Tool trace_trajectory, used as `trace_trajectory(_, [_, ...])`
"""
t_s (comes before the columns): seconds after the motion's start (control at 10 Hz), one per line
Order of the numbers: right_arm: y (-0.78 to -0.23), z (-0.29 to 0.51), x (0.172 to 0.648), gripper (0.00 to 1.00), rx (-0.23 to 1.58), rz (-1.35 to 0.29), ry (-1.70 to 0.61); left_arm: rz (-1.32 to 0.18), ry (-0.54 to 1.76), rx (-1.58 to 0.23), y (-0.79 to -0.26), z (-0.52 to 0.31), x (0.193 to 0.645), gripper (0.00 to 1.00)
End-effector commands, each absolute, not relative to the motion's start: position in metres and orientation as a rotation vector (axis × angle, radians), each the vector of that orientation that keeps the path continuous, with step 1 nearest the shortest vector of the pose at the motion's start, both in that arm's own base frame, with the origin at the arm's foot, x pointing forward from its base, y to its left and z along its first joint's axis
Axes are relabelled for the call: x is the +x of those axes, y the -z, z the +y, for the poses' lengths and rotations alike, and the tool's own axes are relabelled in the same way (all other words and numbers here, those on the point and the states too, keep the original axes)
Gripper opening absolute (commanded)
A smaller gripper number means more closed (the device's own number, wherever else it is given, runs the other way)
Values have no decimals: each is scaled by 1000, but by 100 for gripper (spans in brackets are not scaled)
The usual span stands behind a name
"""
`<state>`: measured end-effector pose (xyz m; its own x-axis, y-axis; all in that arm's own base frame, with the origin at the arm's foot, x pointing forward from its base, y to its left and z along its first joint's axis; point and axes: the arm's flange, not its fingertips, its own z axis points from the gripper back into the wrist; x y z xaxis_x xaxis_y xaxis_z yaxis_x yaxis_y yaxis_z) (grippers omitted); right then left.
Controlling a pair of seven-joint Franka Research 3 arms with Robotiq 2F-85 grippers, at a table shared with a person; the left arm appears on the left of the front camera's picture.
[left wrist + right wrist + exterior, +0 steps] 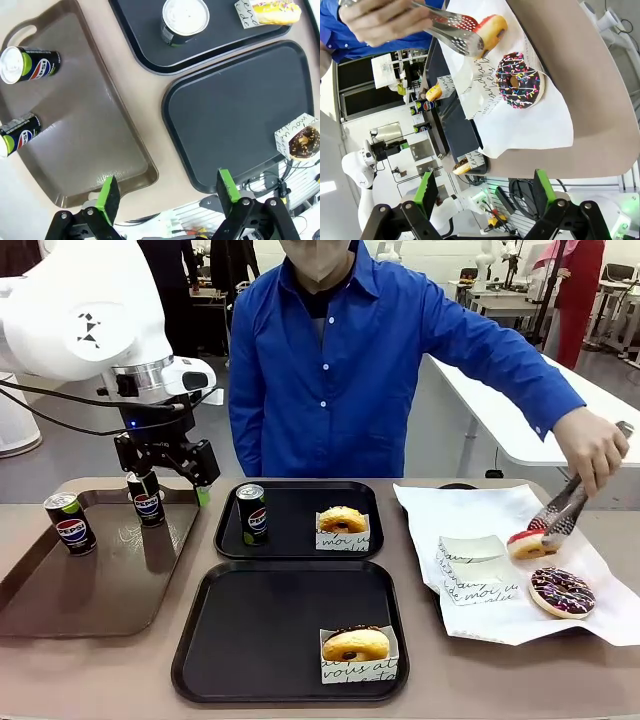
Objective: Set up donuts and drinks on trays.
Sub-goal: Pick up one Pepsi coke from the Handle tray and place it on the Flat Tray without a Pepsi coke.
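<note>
Spread wide, empty: left tool point(168, 488), over gap between brown tray point(110, 580) and near black tray. Spread too, gripping nothing: right tool point(484, 187). Front view puts can point(147, 502) just beside left tool; left wrist view puts it off to side, outside fingers. Right wrist view adds tongs point(455, 37) pinching red-iced donut point(492, 27), sprinkled donut point(520, 80) on paper point(530, 125), well right of brown tray.

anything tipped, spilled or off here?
Nothing stands out. On the brown tray the left can and right can stand upright, as does the third can on the far black tray. The far donut and near donut sit sleeved inside their trays. The near black tray just lacks a can.
</note>
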<state>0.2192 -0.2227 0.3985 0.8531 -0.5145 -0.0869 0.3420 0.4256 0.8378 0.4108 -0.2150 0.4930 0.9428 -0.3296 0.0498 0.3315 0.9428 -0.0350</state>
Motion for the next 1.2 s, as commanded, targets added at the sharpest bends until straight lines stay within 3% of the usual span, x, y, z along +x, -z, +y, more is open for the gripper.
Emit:
trace_trajectory(0.0, [-399, -223, 220, 100, 1013, -199, 535, -94, 214, -93, -519, -170, 412, 100])
trace_trajectory(0.4, [-399, -223, 220, 100, 1013, -199, 535, -112, -22, -57, -553, -29, 425, 100])
trace_trajectory(0.7, [-399, -223, 220, 100, 1013, -199, 535, -42, -38, 17, -512, 17, 456, 100])
trace_trajectory(1.1, [-399, -223, 220, 100, 1013, -199, 535, -78, -32, -60, -478, 37, 478, 100])
